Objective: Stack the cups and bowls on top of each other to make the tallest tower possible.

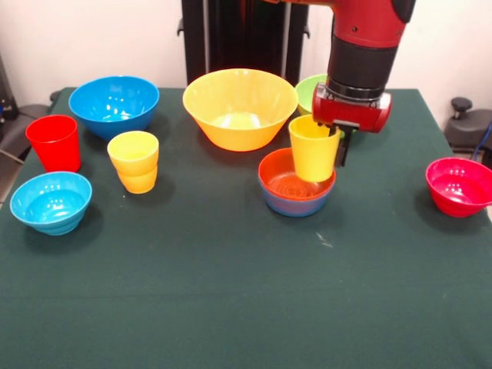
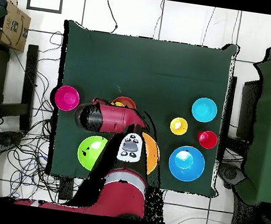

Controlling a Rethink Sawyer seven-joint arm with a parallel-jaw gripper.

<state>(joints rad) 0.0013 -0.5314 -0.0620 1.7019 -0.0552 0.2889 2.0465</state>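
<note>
Bowls and cups: appeared as glossy, smooth plastic, with highlights on rims. Table: was covered in matt green cloth of felt-like look. Arm: showed a smooth red and black shell with slight sheen.

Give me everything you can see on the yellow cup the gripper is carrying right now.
The yellow cup is a small, tapered, handleless tumbler of glossy plastic, upright with its mouth up. The gripper is shut on its rim on the side toward the crimson bowl. Its base sits inside or just above the orange-red bowl, which is nested in a blue bowl; whether it touches cannot be told. The large yellow-orange bowl stands just behind. In the overhead view the arm hides the cup.
</note>
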